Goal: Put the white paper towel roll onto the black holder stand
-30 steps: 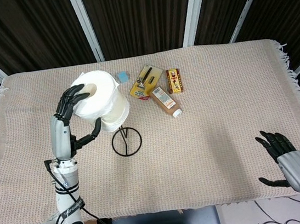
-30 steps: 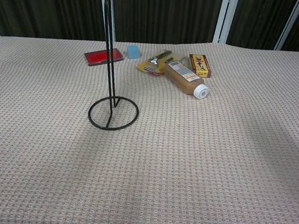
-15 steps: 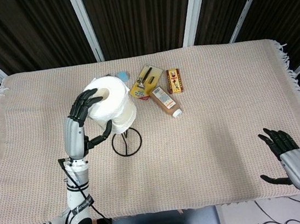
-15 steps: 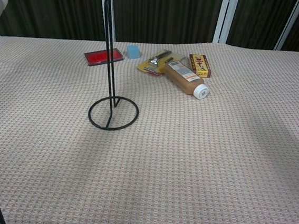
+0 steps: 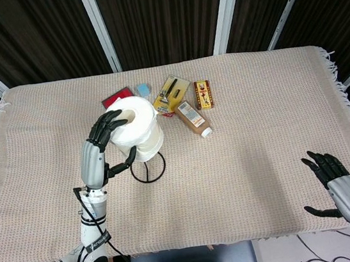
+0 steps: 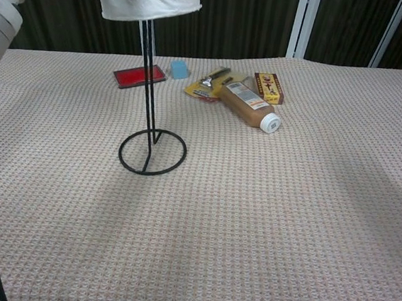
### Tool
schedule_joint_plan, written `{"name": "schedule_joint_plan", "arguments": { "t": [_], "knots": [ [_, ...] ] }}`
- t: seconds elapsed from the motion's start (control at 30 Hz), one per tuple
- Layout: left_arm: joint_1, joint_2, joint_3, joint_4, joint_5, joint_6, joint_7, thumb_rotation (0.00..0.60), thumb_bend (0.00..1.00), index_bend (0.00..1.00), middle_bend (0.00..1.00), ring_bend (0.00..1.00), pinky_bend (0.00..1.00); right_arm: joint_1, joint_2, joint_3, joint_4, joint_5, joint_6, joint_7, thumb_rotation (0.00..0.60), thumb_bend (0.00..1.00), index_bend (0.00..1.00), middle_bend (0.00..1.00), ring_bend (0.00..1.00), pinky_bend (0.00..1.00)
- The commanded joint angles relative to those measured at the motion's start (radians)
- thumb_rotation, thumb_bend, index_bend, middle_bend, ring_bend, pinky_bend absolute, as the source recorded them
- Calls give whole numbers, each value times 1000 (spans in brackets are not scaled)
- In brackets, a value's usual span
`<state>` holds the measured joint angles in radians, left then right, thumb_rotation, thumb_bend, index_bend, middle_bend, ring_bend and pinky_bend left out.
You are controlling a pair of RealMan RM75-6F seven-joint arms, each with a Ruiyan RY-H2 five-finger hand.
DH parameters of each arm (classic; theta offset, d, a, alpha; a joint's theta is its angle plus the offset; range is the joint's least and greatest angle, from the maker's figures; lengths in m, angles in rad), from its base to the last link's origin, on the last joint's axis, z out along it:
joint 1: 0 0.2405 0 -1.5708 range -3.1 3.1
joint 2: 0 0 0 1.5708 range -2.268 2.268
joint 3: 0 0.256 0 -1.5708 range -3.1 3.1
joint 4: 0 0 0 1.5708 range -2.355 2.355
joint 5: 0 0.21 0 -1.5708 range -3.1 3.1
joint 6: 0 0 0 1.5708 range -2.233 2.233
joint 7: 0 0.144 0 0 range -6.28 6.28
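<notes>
Lowered since a second ago, our left hand [image 5: 102, 144] grips the paper towel roll [image 5: 137, 128] atop the holder stand [image 6: 151, 110] a little left of the counter's middle; a tilt could topple it, right hand [image 5: 338, 190] open.

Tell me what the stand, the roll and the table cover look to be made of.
Stand: thin black wire, probably painted metal, with a ring base. Roll: soft white paper, matte, wound round a hollow core. Table cover: beige woven cloth, waffle-textured, with a fringed edge in the head view.
</notes>
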<state>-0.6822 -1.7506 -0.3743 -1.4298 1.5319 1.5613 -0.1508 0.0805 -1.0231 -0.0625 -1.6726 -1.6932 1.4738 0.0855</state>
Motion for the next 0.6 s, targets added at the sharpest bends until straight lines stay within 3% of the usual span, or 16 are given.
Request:
{"name": "schedule_joint_plan", "arguments": {
  "t": [0.03, 0.1, 0.13, 0.17, 0.23, 0.27, 0.37, 0.6],
  "knots": [
    [1, 2, 15, 7, 1, -12, -4, 600, 669, 631, 716, 707, 970, 0, -1, 0, 0, 1, 0, 0, 600, 92, 0, 0, 0, 0],
    [0, 8, 27, 9, 0, -29, -7, 600, 581, 404, 541, 530, 832, 0, -1, 1, 0, 1, -1, -3, 600, 92, 0, 0, 0, 0],
    [-2, 12, 29, 6, -6, -43, -11, 600, 527, 235, 381, 372, 646, 0, -1, 1, 0, 2, -1, -3, 600, 92, 0, 0, 0, 0],
    [-4, 16, 30, 4, -11, -53, -15, 600, 498, 135, 275, 262, 500, 0, -1, 1, -1, 2, -1, -4, 600, 92, 0, 0, 0, 0],
    [-6, 16, 27, 11, -16, -56, -9, 600, 459, 22, 111, 73, 228, -1, -1, 1, -1, 2, 0, -4, 600, 92, 0, 0, 0, 0],
    [-7, 13, 26, 18, -14, -51, -5, 600, 448, 2, 55, 24, 146, -1, -1, 1, -1, 2, 0, -5, 600, 92, 0, 0, 0, 0],
    [-12, 2, 25, 45, 0, -35, -2, 600, 417, 0, 0, 0, 45, -1, -1, 2, -1, 3, 0, -5, 600, 92, 0, 0, 0, 0],
    [-10, 8, 31, 37, -2, -37, -4, 600, 373, 0, 0, 0, 0, -2, -1, 3, -3, 4, -1, -8, 600, 91, 0, 0, 0, 0]
  ]
}}
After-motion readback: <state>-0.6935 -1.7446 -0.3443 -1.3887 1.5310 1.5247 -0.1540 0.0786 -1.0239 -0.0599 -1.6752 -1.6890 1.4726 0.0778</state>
